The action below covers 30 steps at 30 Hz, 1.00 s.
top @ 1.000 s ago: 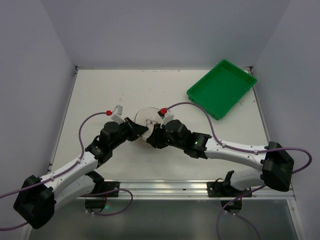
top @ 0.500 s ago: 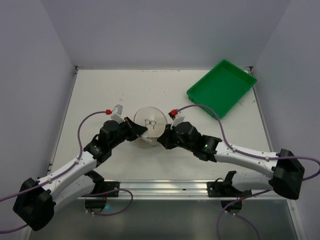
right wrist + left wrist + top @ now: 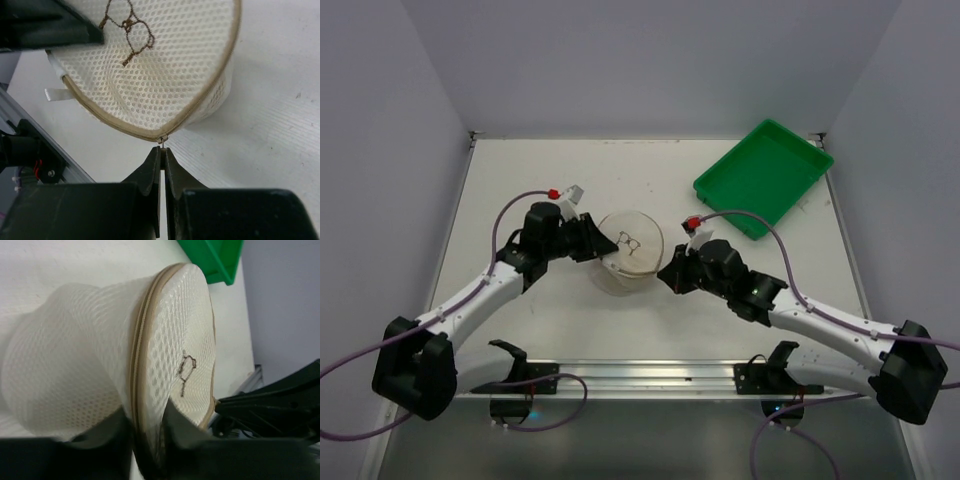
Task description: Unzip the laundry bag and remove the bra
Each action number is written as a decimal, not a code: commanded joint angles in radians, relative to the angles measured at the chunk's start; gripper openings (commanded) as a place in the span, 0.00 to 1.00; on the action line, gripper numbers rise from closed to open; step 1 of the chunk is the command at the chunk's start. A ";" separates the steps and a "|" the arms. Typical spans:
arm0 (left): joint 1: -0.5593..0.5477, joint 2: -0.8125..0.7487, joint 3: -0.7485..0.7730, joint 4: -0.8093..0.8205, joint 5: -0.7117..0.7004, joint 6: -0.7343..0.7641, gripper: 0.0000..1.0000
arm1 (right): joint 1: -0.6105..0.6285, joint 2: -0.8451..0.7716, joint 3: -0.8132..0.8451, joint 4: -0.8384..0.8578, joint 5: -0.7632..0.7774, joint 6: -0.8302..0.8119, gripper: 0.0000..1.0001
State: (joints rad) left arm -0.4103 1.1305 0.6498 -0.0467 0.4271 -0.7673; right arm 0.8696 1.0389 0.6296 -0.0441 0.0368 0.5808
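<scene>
1. Left of centre in the overhead view, the black left pincer [image 3: 596, 248] on its white arm reaches in from the lower left. Its wrist view shows the two fingers [image 3: 107, 432] opening, one on each side of the bag's zipped rim, letting it go.
2. At the centre of the pale, scuffed table [image 3: 520, 180] sits the laundry bag [image 3: 628, 262], a small round drum of soft whitish honeycomb mesh. A tan zip [image 3: 117, 125] runs round the edge of its flat lid, which bears a small dark bra drawing [image 3: 629, 241]. What lies inside cannot be made out through the mesh.
3. Just right of the bag, the black right pincer [image 3: 668, 277] comes in from the lower right. In its wrist view the fingertips are pressed together on the small metal zip pull [image 3: 161, 142] at the near edge of the lid.
4. In the upper right, well apart from the bag, lies a green tray [image 3: 750, 185] of smooth plastic, rectangular with a raised rim, turned at an angle to the table edge.
5. Purple cables [image 3: 740, 225] loop above both arms.
</scene>
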 commanded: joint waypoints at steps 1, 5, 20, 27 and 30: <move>0.033 0.101 0.155 -0.113 0.000 0.137 0.43 | 0.026 0.082 0.066 0.036 -0.032 -0.015 0.00; 0.034 0.080 0.232 -0.140 -0.128 0.065 1.00 | 0.120 0.197 0.177 0.082 -0.048 0.036 0.00; 0.015 -0.293 -0.044 -0.289 -0.301 -0.105 0.91 | 0.187 0.443 0.366 0.151 -0.029 0.086 0.00; -0.076 -0.169 -0.030 -0.194 -0.335 -0.144 0.45 | 0.200 0.428 0.364 0.119 0.014 0.076 0.00; -0.078 -0.172 -0.029 -0.191 -0.353 -0.147 0.10 | 0.200 0.369 0.287 0.113 0.041 0.060 0.00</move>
State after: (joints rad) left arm -0.4831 0.9695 0.6075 -0.3019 0.1005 -0.8993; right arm 1.0645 1.4826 0.9520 0.0509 0.0212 0.6601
